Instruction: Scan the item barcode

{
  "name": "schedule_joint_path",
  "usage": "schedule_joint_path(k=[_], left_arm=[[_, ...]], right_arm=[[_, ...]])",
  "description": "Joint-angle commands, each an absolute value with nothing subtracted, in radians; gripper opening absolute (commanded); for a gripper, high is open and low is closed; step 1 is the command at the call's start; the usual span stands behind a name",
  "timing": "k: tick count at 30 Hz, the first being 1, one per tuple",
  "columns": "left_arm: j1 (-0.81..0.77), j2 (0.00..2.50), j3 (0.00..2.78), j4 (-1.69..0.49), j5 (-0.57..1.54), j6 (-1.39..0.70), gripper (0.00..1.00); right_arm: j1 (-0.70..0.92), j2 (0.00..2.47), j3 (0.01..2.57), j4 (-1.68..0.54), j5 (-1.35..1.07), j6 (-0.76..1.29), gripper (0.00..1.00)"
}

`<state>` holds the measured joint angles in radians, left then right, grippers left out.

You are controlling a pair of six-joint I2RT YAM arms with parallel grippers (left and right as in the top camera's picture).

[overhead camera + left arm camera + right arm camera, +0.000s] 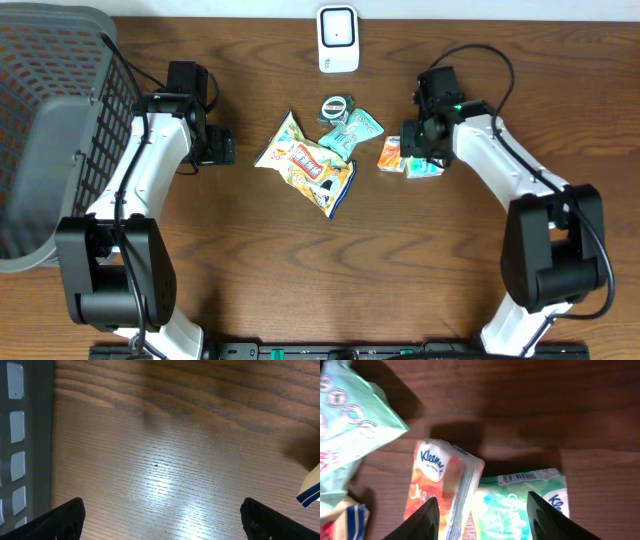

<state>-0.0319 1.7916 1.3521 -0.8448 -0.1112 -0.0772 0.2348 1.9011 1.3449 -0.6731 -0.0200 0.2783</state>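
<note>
Two Kleenex tissue packs lie side by side on the table, an orange one and a green one. The green pack shows a barcode on its far edge. My right gripper hovers right over them, open, its left finger above the orange pack and its right finger above the green one. The white scanner stands at the table's back edge. My left gripper hangs wide open over bare wood, holding nothing.
A yellow chip bag, a teal snack bag and a small dark-green pack with a round label lie mid-table. A grey mesh basket fills the left side, close to my left arm.
</note>
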Motion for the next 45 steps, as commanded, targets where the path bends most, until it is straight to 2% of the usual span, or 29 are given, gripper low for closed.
schedule_joint_path(k=[1,6,8,9,11,16,19,23,31,37,42,44,45], left_arm=[[-0.031,1.792,1.349,-0.848,-0.117,-0.072,0.98],[-0.031,1.792,1.349,-0.847,-0.117,-0.072,0.98],[-0.031,1.792,1.349,-0.848,-0.117,-0.072,0.98],[-0.031,1.792,1.349,-0.848,-0.117,-0.072,0.98],[-0.031,1.792,1.349,-0.848,-0.117,-0.072,0.98],[-0.031,1.792,1.349,-0.848,-0.117,-0.072,0.98],[-0.031,1.792,1.349,-0.848,-0.117,-0.072,0.98],[-0.031,1.792,1.349,-0.848,-0.117,-0.072,0.98],[-0.031,1.792,1.349,-0.848,-0.117,-0.072,0.98],[-0.031,1.792,1.349,-0.848,-0.117,-0.072,0.98],[-0.031,1.792,1.349,-0.848,-0.117,-0.072,0.98],[-0.031,1.792,1.349,-0.848,-0.117,-0.072,0.97],[-0.031,1.792,1.349,-0.848,-0.117,-0.072,0.98]], right_arm=[[0.239,1.861,1.341,-0.671,-0.055,0.253,0.53],[0.239,1.863,1.341,-0.681,-0.068,0.253,0.56],[0.238,1.866,1.341,-0.681,-0.057,0.254,0.53],[0.238,1.869,1.340,-0.682,-0.060,0.255,0.45],[0.241,1.872,1.338,-0.690,-0.073,0.268,0.38],[0.269,1.888,1.320,-0.693,-0.088,0.276,0.36],[0.280,1.916,1.318,-0.698,-0.075,0.276,0.30],[0.283,1.946,1.318,-0.688,-0.086,0.281,0.28],[0.283,1.958,1.318,-0.647,-0.239,0.226,0.31],[0.275,1.956,1.330,-0.651,-0.239,0.231,0.34],[0.235,1.938,1.410,-0.779,-0.247,0.231,0.39],[0.226,1.936,1.425,-0.804,-0.255,0.231,0.43],[0.223,1.936,1.426,-0.805,-0.254,0.231,0.52]])
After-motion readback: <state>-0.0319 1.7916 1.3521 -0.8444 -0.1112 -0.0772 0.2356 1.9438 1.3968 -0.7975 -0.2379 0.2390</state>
